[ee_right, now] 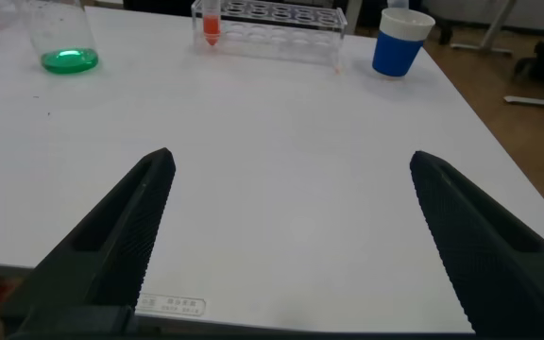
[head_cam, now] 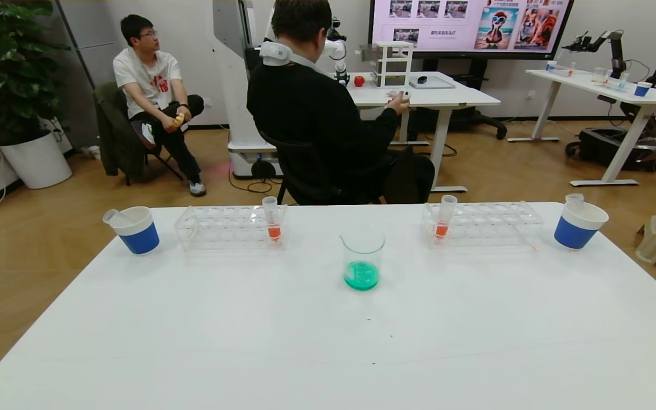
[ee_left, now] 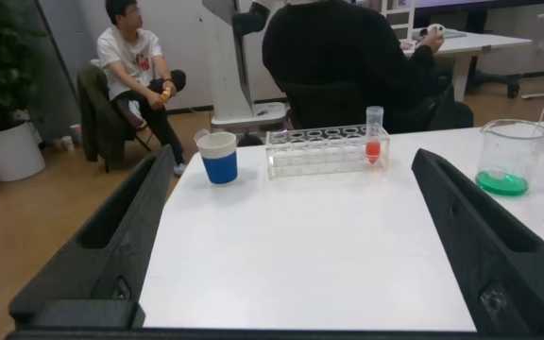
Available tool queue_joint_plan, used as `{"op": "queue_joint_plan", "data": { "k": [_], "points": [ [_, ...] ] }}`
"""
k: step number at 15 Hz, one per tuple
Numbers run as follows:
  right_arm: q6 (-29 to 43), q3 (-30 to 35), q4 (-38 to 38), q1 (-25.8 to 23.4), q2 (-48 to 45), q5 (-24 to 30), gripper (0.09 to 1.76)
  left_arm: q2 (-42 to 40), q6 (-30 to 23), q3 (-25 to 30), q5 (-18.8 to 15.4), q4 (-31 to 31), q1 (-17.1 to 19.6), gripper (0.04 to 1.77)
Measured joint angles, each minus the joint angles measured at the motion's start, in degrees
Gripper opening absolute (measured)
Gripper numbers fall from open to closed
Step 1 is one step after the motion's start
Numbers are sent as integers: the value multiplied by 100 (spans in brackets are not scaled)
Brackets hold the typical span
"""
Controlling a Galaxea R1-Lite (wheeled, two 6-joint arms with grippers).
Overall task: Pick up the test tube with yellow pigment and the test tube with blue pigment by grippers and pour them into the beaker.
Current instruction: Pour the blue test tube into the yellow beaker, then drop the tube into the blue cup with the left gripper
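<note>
The beaker (head_cam: 362,259) stands mid-table, toward the far side, with green liquid in its bottom. It also shows in the left wrist view (ee_left: 510,158) and the right wrist view (ee_right: 62,38). No tube with yellow or blue liquid shows. A clear tube sticks out of the left paper cup (head_cam: 134,229) and another out of the right paper cup (head_cam: 578,225); what they hold is hidden. My left gripper (ee_left: 293,156) is open and empty, low over the table's near left. My right gripper (ee_right: 291,156) is open and empty over the near right. Neither shows in the head view.
Two clear racks (head_cam: 231,226) (head_cam: 482,223) stand along the far edge, each holding one tube of orange-red liquid (head_cam: 272,219) (head_cam: 443,217). A seated person in black (head_cam: 316,108) is just beyond the table, and another (head_cam: 154,85) sits at far left.
</note>
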Motion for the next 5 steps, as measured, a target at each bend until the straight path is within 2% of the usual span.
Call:
{"op": "queue_joint_plan", "data": {
  "k": [2, 3, 4, 5],
  "points": [
    [113, 0, 0, 0, 0, -30, 174, -135, -10, 883, -56, -174, 15, 175],
    [183, 0, -6, 0, 0, -56, 174, -174, -84, 1173, -134, 174, 15, 175],
    [190, 0, -9, 0, 0, -59, 174, -193, -128, 1268, -230, 395, 12, 175],
    [185, 0, -6, 0, 0, -56, 174, -204, -113, 1313, -273, 336, 11, 175]
  ]
}}
